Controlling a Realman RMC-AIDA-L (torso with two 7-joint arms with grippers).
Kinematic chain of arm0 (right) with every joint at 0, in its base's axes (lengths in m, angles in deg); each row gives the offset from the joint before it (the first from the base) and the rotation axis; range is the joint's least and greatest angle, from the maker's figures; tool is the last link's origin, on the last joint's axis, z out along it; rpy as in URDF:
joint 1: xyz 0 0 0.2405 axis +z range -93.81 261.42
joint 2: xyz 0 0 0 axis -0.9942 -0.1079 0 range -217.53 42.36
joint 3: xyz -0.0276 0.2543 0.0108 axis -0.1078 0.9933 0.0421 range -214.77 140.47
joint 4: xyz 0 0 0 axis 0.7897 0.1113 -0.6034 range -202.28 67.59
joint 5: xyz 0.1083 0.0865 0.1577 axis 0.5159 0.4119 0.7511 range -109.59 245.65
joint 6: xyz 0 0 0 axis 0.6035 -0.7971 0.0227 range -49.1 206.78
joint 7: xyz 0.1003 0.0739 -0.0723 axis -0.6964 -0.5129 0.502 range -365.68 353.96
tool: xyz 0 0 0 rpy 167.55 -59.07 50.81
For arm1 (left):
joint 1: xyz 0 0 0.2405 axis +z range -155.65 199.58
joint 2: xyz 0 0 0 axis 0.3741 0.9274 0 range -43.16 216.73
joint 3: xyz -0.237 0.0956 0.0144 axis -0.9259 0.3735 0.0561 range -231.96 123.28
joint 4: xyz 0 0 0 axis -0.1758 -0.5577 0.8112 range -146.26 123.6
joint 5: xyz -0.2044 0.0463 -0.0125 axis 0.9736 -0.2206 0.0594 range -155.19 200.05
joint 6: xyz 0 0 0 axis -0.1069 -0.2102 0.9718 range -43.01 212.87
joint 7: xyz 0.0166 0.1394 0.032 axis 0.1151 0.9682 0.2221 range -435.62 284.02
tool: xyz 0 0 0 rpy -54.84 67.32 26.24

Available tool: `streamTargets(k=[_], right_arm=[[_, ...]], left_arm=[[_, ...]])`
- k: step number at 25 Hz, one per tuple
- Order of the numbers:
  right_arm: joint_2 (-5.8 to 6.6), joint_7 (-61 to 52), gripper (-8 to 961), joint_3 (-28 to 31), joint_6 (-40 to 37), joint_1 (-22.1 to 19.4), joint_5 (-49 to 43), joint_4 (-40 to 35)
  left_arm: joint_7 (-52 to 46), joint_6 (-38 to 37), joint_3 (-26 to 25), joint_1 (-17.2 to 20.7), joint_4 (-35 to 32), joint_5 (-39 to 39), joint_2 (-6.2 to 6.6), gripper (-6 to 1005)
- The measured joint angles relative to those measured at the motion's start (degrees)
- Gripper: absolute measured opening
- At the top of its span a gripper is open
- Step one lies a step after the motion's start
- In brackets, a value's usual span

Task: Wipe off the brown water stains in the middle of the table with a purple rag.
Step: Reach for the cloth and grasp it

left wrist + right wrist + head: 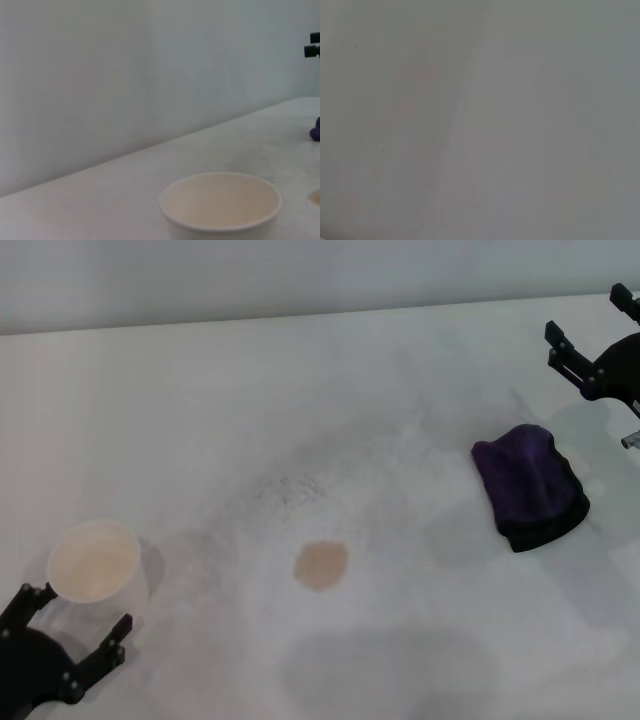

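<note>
The brown water stain (321,565) is a small tan blot on the white table (300,400), near the middle front. The purple rag (529,484) lies bunched at the right, well apart from the stain; its edge shows in the left wrist view (315,132). My right gripper (592,328) is open and empty at the far right, behind and beyond the rag, not touching it. My left gripper (66,618) is open at the front left corner, just in front of a white cup.
A white cup (94,561) with a tan inside stands at the front left; it also shows in the left wrist view (220,204). A faint grey speckled smudge (290,490) lies behind the stain. The right wrist view shows only a blank grey surface.
</note>
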Motion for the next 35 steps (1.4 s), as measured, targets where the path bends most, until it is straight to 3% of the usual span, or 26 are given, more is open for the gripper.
streamTargets(k=[8,13,18,21,26,30,32,35], right_arm=[[0.01,-6.81,871,0.54,0.61,-0.21,0.24,-0.35],[0.30,-25.03,870,-0.63,-1.59,-0.85,-0.14,-4.27],[1.16,-51.12,870,-7.42,-7.66,-2.77,-2.49,-14.52],[2.26,-69.06,870,-9.40,-10.35,-3.65,-9.65,-21.66],[5.25,-92.95,871,-9.70,-9.18,-2.85,-25.04,-30.61],[7.59,-112.25,871,-10.16,-5.13,0.15,-43.63,-39.07],[7.73,-119.48,871,-10.24,-0.31,2.38,-53.60,-43.66],[6.45,-126.26,870,-10.28,6.72,6.05,-65.81,-50.02]], left_arm=[[1.18,-0.65,0.51,2.29,3.07,5.35,-0.14,881],[1.42,-2.87,0.50,4.22,3.59,15.10,0.10,880],[1.60,-6.06,0.28,4.96,3.03,23.19,0.62,879],[2.42,-6.48,0.14,4.67,2.78,27.15,0.76,878],[2.95,-6.72,0.14,3.86,0.00,30.23,0.89,877],[2.23,-8.79,0.05,3.67,-3.05,30.69,1.12,877],[2.10,-9.35,0.01,3.40,-4.73,31.02,1.15,876],[1.99,-9.29,-0.02,2.48,-5.69,31.86,1.33,876]])
